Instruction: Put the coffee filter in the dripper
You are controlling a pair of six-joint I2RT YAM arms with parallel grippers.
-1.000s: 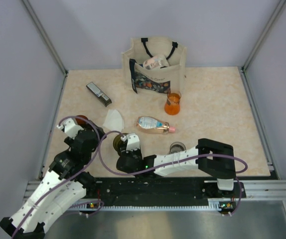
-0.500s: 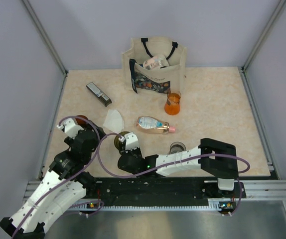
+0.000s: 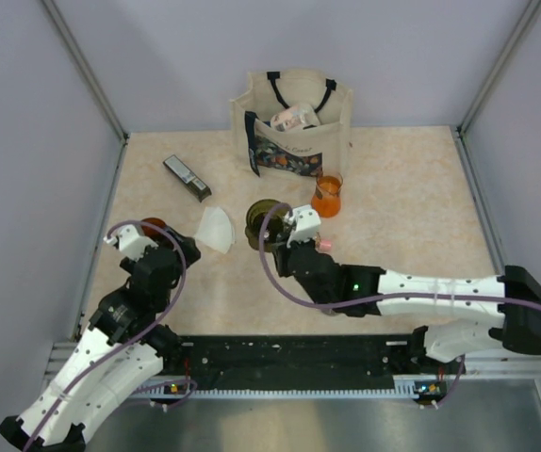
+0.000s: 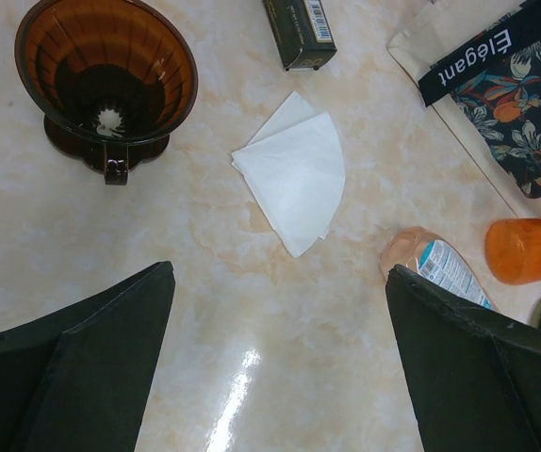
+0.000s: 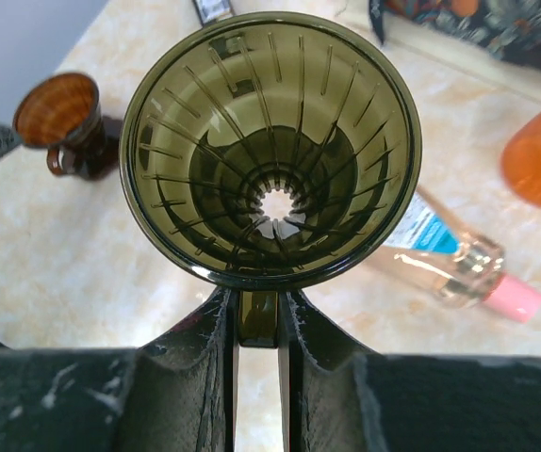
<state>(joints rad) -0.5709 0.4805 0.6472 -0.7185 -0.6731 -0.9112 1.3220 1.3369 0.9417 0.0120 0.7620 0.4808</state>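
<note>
The white folded coffee filter (image 3: 216, 229) (image 4: 294, 179) lies flat on the table. An olive-green ribbed dripper (image 3: 267, 223) (image 5: 270, 141) hangs above the table to the filter's right, upright and empty. My right gripper (image 3: 287, 233) (image 5: 258, 311) is shut on its handle. A second, brown dripper (image 3: 154, 226) (image 4: 107, 85) (image 5: 63, 118) stands on the table left of the filter, also empty. My left gripper (image 3: 157, 247) (image 4: 280, 273) hovers open just in front of the filter and the brown dripper, with nothing between its fingers.
A tote bag (image 3: 294, 118) (image 4: 506, 85) stands at the back. A black box (image 3: 187, 177) (image 4: 299, 28) lies behind the filter. An orange flask (image 3: 326, 198) (image 5: 539, 160) and a lying bottle (image 4: 435, 268) (image 5: 450, 254) sit right of the filter, the bottle under the right arm.
My right gripper closed on the olive dripper's handle near the front edge, then lifted and carried it back and to the right, beside the filter. The left arm barely moved.
</note>
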